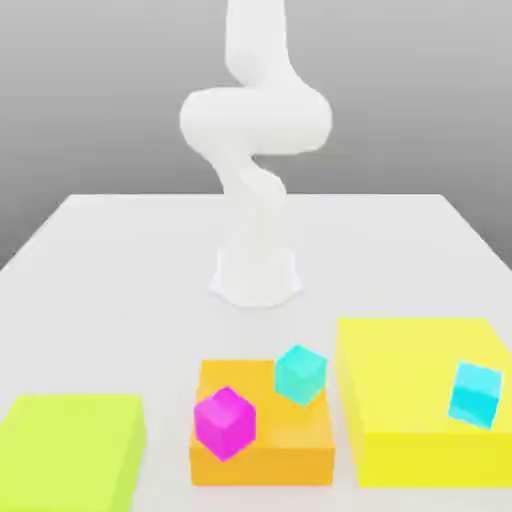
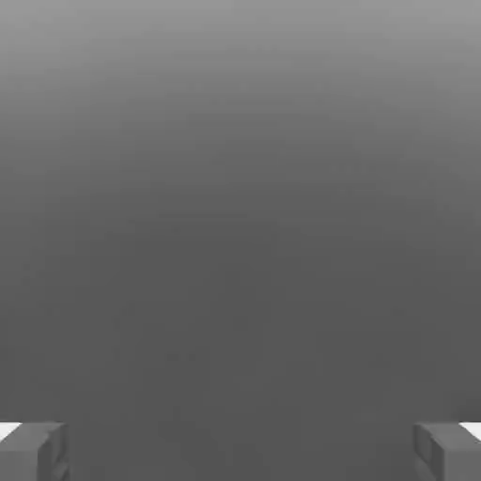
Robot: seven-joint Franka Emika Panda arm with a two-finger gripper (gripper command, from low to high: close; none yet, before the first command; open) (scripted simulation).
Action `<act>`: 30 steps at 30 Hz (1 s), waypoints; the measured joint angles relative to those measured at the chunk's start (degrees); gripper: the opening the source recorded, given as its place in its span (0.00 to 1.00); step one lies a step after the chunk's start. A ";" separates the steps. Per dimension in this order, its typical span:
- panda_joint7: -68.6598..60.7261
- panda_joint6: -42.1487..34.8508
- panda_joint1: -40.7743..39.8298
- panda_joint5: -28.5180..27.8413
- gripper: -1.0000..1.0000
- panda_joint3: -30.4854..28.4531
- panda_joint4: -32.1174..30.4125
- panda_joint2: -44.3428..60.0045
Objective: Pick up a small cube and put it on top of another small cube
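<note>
Gripper spread wide apart, the white arm rising bent above its base

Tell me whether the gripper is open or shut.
Open: in the hand view the gripper's two fingers stand wide apart, nothing between them.

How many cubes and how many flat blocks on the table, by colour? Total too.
Magenta cube: 1
Turquoise cube: 1
Sky-blue cube: 1
Lime block: 1
Orange block: 1
Yellow block: 1
Total: 6
</note>
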 joint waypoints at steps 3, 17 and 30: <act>-0.25 1.04 1.23 0.11 0.50 1.52 1.56 6.52; 1.28 5.63 6.80 -3.04 0.50 9.68 8.49 35.61; 5.57 9.53 16.05 -10.34 0.50 12.54 15.03 63.14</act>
